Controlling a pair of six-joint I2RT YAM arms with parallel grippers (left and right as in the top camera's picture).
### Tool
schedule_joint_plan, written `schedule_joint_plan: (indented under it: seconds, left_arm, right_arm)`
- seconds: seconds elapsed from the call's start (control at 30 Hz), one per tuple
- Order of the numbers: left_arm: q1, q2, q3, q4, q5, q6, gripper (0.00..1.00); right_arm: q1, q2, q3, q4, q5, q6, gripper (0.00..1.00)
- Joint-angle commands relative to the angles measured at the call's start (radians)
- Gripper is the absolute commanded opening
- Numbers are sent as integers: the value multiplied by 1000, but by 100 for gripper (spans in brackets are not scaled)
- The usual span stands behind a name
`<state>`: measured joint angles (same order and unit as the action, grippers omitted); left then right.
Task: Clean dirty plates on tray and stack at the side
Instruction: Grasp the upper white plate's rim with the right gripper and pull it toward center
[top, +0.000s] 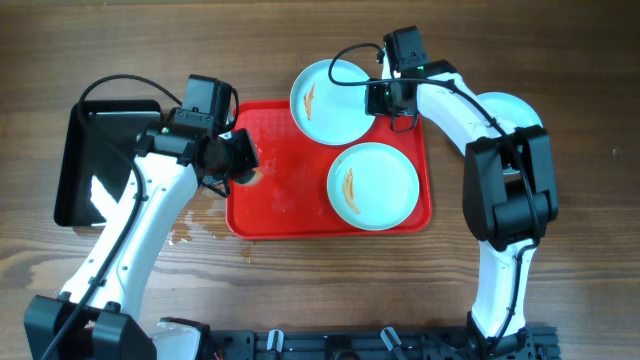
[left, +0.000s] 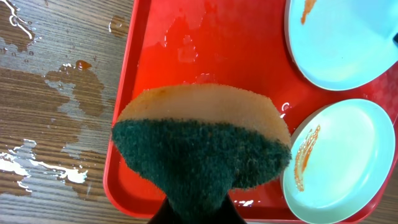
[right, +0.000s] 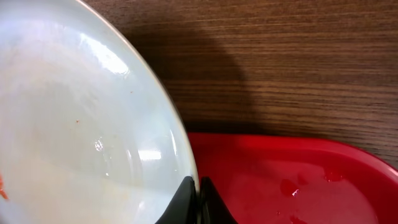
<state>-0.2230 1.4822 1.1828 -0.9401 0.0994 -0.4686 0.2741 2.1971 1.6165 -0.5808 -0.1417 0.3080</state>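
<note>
Two pale plates lie on the red tray (top: 270, 215). The far plate (top: 328, 100) carries an orange streak and overhangs the tray's back edge. My right gripper (top: 377, 97) is shut on its right rim; in the right wrist view the fingers (right: 186, 199) pinch the plate (right: 74, 124) edge above the tray (right: 298, 180). The near plate (top: 373, 185) also has an orange streak. My left gripper (top: 240, 160) is shut on a sponge (left: 199, 137), green scouring side toward the camera, over the tray's left part (left: 205, 50). Both plates (left: 339, 43) (left: 339, 162) show right of the sponge.
A glossy black tray (top: 75, 170) sits at the far left of the wooden table. Water puddles (top: 195, 215) lie on the wood beside the red tray's left rim, with a small orange spot (left: 81, 64) among them. Wet drops also dot the red tray.
</note>
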Motion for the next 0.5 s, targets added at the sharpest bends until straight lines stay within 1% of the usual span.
schedule_joint_plan:
  seconds: [0.0, 0.07, 0.3, 0.47]
  left_arm:
    - [3, 6, -1, -1, 5, 13, 4]
    - [3, 6, -1, 0, 5, 13, 4]
    - [3, 6, -1, 2, 5, 13, 4]
    - [3, 6, -1, 8, 4, 13, 4]
  right_arm:
    - [-2, -14, 27, -8, -46, -12, 4]
    - [-2, -34, 27, -10, -71, -17, 4]
    - [24, -114, 27, -24, -269, -16, 5]
    - [77, -145, 27, -43, -304, 4, 5]
